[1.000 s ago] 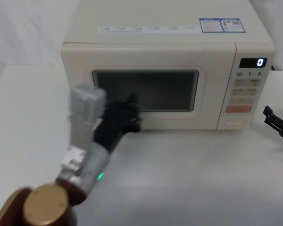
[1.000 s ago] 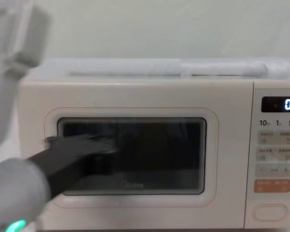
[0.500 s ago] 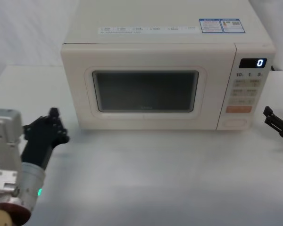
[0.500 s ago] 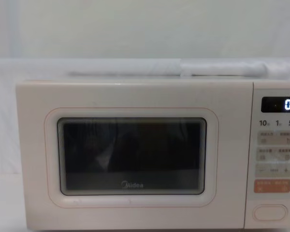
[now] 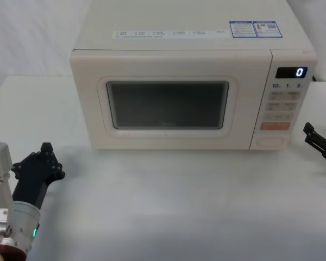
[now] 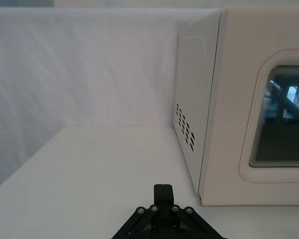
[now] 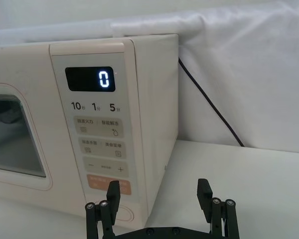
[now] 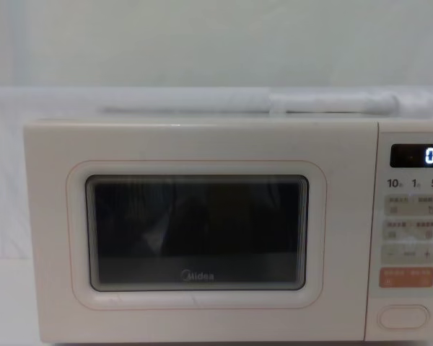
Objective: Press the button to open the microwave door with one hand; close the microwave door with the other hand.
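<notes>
The microwave door [image 5: 167, 106] is seen shut, flush with the cream front of the microwave [image 5: 190, 51], which stands at the back of the white table [image 5: 179, 201]. In the chest view the door [image 8: 195, 231] takes up most of the front, its dark window framed by a thin pinkish outline, with the grey logo low on the glass. To the right of the door, the control panel [image 5: 285, 106] is found, with a lit display [image 5: 292, 72] showing "0". The button [image 5: 272, 141] sits at the bottom of that panel, under the orange key [image 5: 275, 126]; in the chest view the button [image 8: 403, 316] is seen as a wide pale pill shape, untouched.

The left pincer [image 5: 43, 157] is held low over the table, well apart from the microwave, in front of and beyond its left front corner. In the left wrist view, the left pincer [image 6: 163, 191] is shown with its fingers together at one tip, pointed towards the microwave's vented side wall [image 6: 187, 132].

The right pincer [image 5: 318, 142] is held just to the right of the control panel, near the button but not touching it. In the right wrist view its fingers [image 7: 113, 191] are seen apart, with nothing between them, and the button [image 7: 125, 213] is partly covered by the nearer finger. A dark cable [image 7: 209, 107] is seen running down the white backdrop behind the microwave.
</notes>
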You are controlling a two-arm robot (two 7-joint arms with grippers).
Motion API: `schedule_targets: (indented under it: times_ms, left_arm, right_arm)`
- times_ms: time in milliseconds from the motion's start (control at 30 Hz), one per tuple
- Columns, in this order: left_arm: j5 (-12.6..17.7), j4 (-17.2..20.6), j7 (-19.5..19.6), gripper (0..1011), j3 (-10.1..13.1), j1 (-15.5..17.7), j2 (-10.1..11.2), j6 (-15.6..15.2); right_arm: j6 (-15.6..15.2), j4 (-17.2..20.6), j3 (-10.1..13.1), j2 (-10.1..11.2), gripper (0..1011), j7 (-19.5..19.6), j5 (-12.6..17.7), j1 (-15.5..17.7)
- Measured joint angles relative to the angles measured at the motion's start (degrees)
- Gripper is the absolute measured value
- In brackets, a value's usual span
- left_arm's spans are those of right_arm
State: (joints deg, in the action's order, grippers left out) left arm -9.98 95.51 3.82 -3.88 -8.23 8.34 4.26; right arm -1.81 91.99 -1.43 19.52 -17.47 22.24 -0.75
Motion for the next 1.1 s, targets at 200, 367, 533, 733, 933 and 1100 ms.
schedule_targets:
  times_ms: [200, 367, 533, 733, 933, 1100]
  left_arm:
    - [0.33, -1.23, 1.21, 0, 0.36, 1.30, -0.79, -0.59]
    - [0.57, -1.70, 1.95, 0, 0.89, 2.08, -1.01, -0.82]
    - [0.95, -1.92, 2.37, 0, 1.32, 2.49, -1.02, -1.15]
    - [1.17, -1.98, 2.43, 0, 1.44, 2.56, -0.97, -1.21]
    - [1.14, -1.95, 2.44, 0, 1.43, 2.59, -0.97, -1.21]
    - [1.11, -1.93, 2.44, 0, 1.43, 2.59, -0.97, -1.21]
  right_arm:
    - [0.00, 0.00, 0.00, 0.00, 1002, 0.00, 0.00, 0.00]
    - [0.00, 0.00, 0.00, 0.00, 1002, 0.00, 0.00, 0.00]
    - [0.00, 0.00, 0.00, 0.00, 1002, 0.00, 0.00, 0.00]
    - [0.00, 0.00, 0.00, 0.00, 1002, 0.00, 0.00, 0.00]
    - [0.00, 0.00, 0.00, 0.00, 1002, 0.00, 0.00, 0.00]
    - [0.00, 0.00, 0.00, 0.00, 1002, 0.00, 0.00, 0.00]
